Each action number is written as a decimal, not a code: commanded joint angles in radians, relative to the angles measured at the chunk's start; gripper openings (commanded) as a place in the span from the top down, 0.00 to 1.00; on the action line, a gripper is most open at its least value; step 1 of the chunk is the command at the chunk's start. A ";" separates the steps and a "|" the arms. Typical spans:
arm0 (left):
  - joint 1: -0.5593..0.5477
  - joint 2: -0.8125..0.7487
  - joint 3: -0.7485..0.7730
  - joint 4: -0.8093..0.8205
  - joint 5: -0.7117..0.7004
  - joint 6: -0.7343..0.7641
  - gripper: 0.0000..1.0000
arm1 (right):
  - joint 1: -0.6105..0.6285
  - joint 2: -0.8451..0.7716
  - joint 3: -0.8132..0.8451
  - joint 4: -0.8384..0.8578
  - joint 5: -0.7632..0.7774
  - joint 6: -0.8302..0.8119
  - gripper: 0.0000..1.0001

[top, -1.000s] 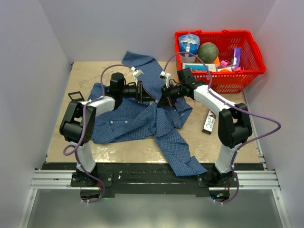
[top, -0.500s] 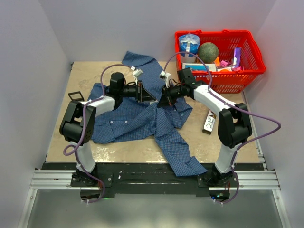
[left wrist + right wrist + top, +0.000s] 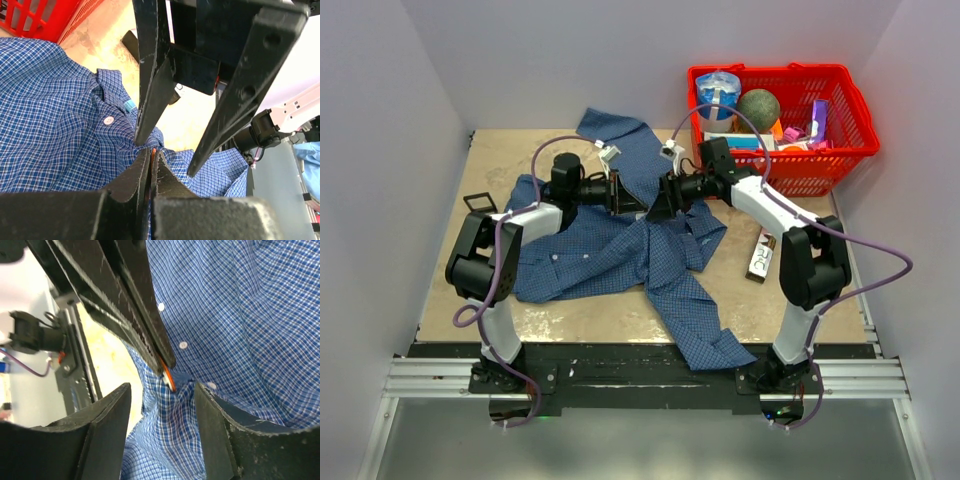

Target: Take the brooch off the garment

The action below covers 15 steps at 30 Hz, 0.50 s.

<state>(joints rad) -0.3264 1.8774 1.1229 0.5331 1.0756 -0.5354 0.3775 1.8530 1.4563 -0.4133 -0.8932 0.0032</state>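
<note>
Right wrist view is the good one here: the right gripper (image 3: 161,390) is let go, its two fingers spread wide with nothing in them, one on each side of a little bump of fabric. Poking in from the upper left between those fingers is the left gripper (image 3: 163,361), clenched tight, and right at its tips sits the brooch (image 3: 168,379), a small orange disc seen edge-on, pinched there against the garment (image 3: 240,315). The blue check cloth bunches up just under that pinch, and a few white buttons (image 3: 183,345) run in a line just past the left gripper's tips. Left wrist cam agrees: a thin orange sliver shows in the slit between the closed fingers, and the other arm's black fingers hang apart just above it, not touching. From the top cam both grippers meet nose to nose over the middle of the shirt, which is spread rumpled on the table (image 3: 510,150). The red basket (image 3: 820,160) full of odds and ends sits behind the right gripper, well clear of it.
</note>
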 commanded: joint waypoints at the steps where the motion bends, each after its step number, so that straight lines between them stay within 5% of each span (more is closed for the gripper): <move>1: 0.007 -0.029 -0.002 0.050 -0.008 -0.015 1.00 | -0.002 0.021 0.045 0.082 -0.047 0.090 0.46; 15: 0.006 -0.034 -0.005 0.057 -0.013 -0.037 1.00 | 0.018 0.035 0.039 0.096 -0.015 0.112 0.61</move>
<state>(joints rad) -0.3267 1.8774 1.1191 0.5369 1.0683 -0.5579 0.3882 1.8877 1.4605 -0.3588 -0.9070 0.0959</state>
